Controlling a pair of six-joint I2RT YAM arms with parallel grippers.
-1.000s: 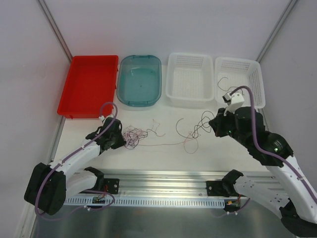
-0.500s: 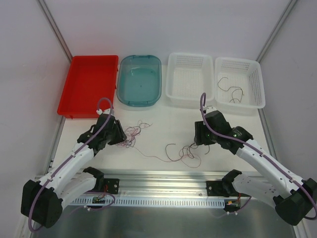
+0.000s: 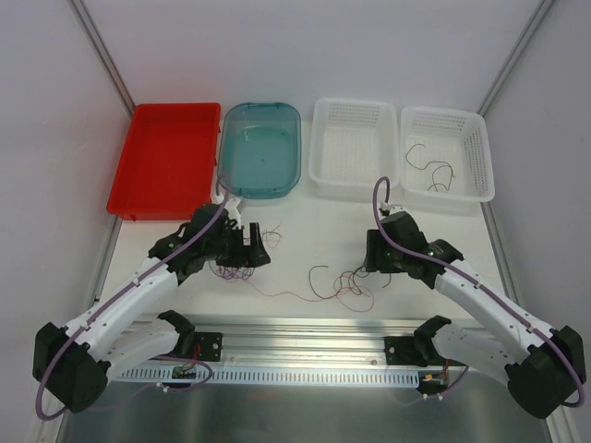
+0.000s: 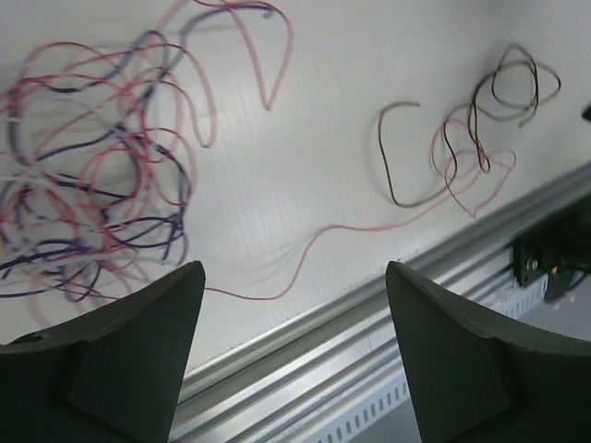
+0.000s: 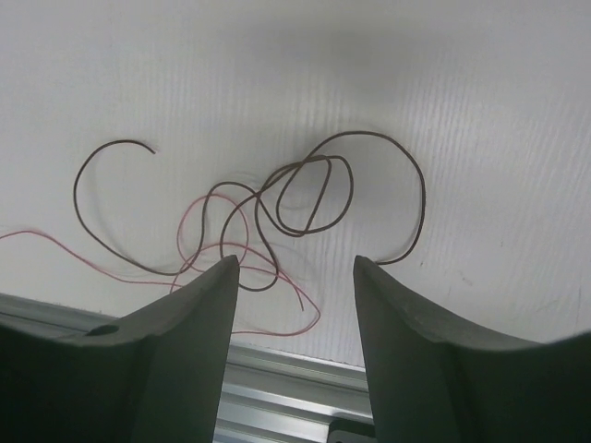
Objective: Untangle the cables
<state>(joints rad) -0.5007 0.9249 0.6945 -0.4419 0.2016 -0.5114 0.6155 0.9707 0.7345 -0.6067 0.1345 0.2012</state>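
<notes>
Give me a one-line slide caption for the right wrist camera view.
Open right gripper hovers over loosely looped dark brown and pink cables on the white table.

Robot lab cell, that's where I'm driving. White panel wall (image 3: 323, 46) with an aluminium corner post (image 3: 103, 55). Plain white table (image 3: 305, 231). Slotted aluminium rail (image 3: 305, 337) along the near edge, left arm (image 3: 129, 300) and right arm (image 3: 489, 300) bolted on it. Bins in a row at the back: red tray (image 3: 166, 166), teal tub (image 3: 261, 152), left white basket (image 3: 354, 148), right white basket (image 3: 466, 129). Loose cables (image 3: 349, 280) on the table. Staged bench setup, wrist cameras on both arms.
</notes>
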